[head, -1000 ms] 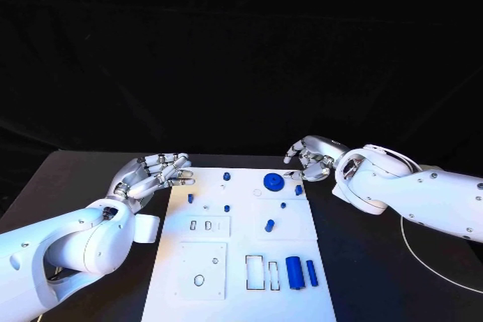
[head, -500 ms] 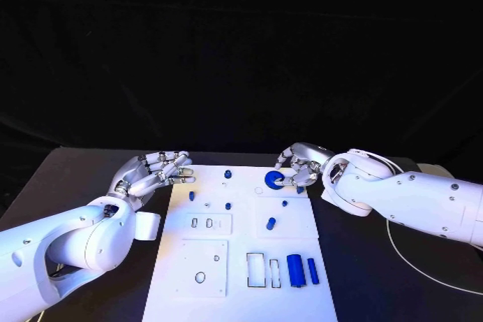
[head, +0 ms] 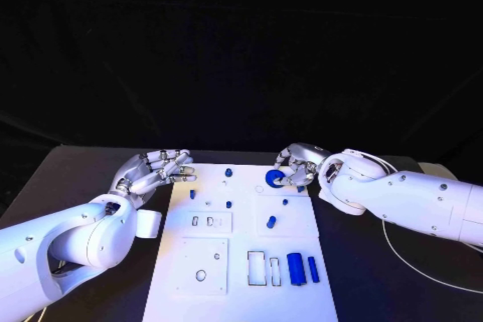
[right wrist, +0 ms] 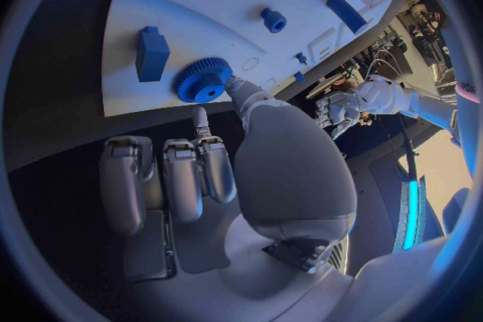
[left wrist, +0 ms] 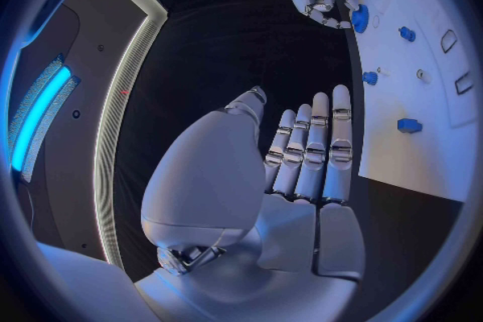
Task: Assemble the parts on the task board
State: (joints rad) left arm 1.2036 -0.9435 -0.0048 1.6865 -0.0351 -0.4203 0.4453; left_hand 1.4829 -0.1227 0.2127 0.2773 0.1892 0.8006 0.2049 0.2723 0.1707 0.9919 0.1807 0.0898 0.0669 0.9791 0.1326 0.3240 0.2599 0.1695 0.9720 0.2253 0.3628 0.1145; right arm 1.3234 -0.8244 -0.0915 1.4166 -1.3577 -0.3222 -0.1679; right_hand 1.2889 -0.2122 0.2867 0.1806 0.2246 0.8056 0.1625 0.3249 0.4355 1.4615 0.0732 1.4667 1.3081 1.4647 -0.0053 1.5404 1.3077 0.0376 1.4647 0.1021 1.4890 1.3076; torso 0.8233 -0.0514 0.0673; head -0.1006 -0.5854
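White task board (head: 236, 280) flat on table, between the hands. Blue gear (head: 273, 178) lies flat at board's far end, right hand (head: 298, 167) fingertips touching its rim. Small blue block (right wrist: 152, 53) just beside gear. Blue cylinder (head: 295, 268) and slimmer peg (head: 313, 269) lie near board's near edge, well apart from both hands.

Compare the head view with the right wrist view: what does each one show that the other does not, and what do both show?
Head view alone: the two blue cylinders lying near the board's close end, and the black table.

Right wrist view alone: the teeth on the blue gear, and a fingertip of the right hand at its rim.

Both: the white board, the gear, the right hand beside it, and the left hand with fingers apart, holding nothing.
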